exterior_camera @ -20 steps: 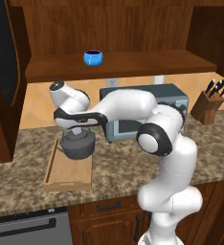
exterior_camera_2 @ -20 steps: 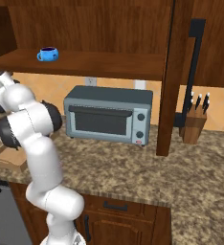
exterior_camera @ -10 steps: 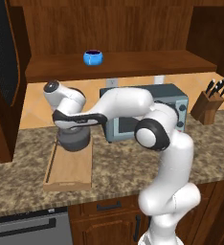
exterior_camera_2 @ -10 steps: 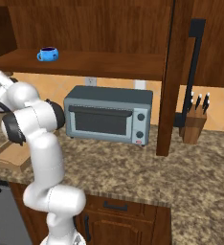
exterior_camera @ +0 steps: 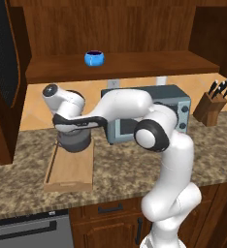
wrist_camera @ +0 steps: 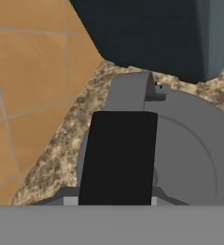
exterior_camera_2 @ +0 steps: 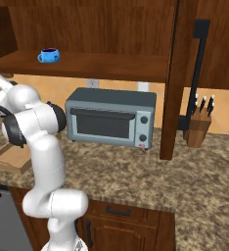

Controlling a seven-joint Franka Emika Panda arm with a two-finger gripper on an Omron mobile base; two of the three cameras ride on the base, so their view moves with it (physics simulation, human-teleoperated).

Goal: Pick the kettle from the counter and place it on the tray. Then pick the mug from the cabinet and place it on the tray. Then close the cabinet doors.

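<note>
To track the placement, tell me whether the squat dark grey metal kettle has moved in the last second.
Yes: the kettle shifted left, away from the grey-blue toaster oven.

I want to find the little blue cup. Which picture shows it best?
The left base view shows the mug best: it sits upright in plain sight on the cabinet's shelf. The right base view shows it too, off to the side, with its handle visible. The hand view looks down at the kettle instead.

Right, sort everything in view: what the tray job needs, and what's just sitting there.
Needed:
- kettle, held by the gripper
- tray
- mug on the cabinet shelf
- cabinet doors
- counter

Just sitting there:
- toaster oven
- knife block
</note>
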